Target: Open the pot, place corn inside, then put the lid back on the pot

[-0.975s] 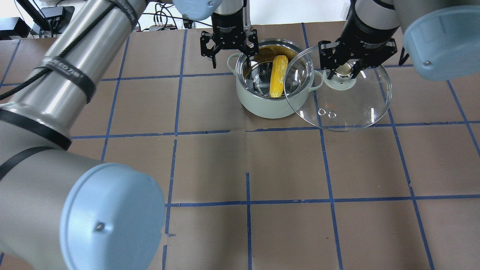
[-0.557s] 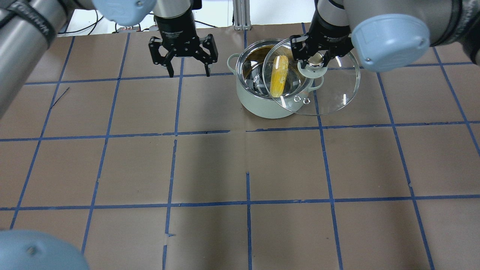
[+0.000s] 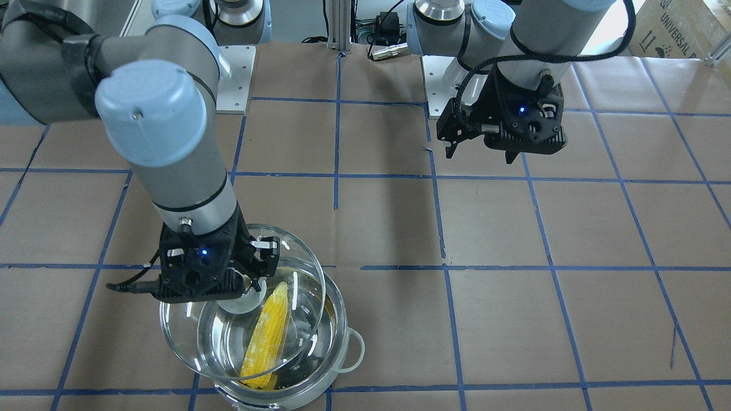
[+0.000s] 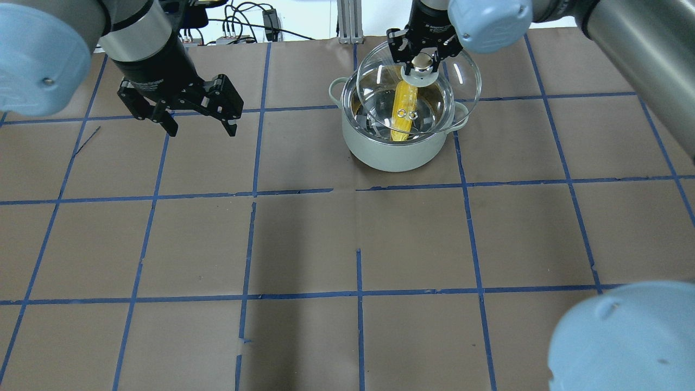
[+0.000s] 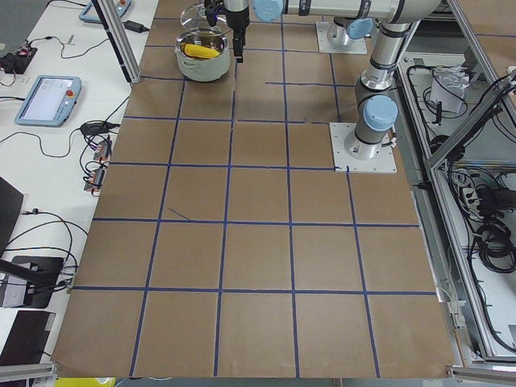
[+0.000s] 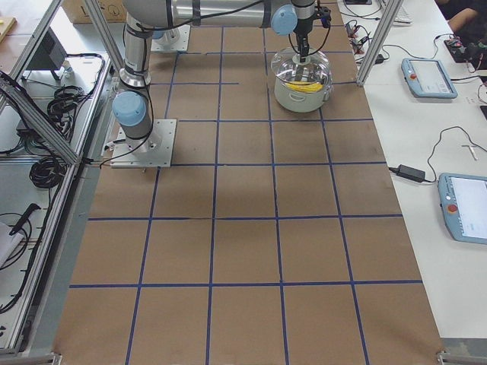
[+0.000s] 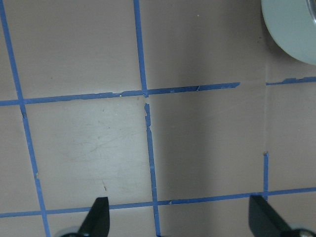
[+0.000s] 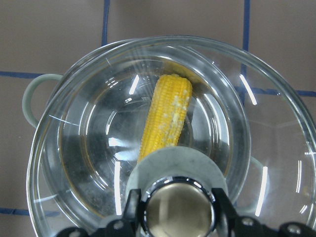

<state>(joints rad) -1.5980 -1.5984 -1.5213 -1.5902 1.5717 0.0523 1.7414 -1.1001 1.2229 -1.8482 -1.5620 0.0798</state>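
pot (image 4: 399, 156): pale matt outside, mirror-shiny metal inside
lid (image 4: 461, 79): clear glossy glass; polished metal knob in right pincer (image 4: 418, 63)
corn (image 3: 265, 334): yellow, bumpy, plastic-looking
table (image 4: 358, 239): matt brown paper

Brown paper table (image 4: 304, 244) gridded with blue tape (image 4: 360, 295); white side benches (image 6: 426, 236) carry tablets (image 6: 430, 77).

The overhead view looks down from behind the robot; the front view faces it steeply. Both end views stand far back along the counter (image 5: 242, 242). Wrist views hang close. All share the pot (image 4: 399, 155).
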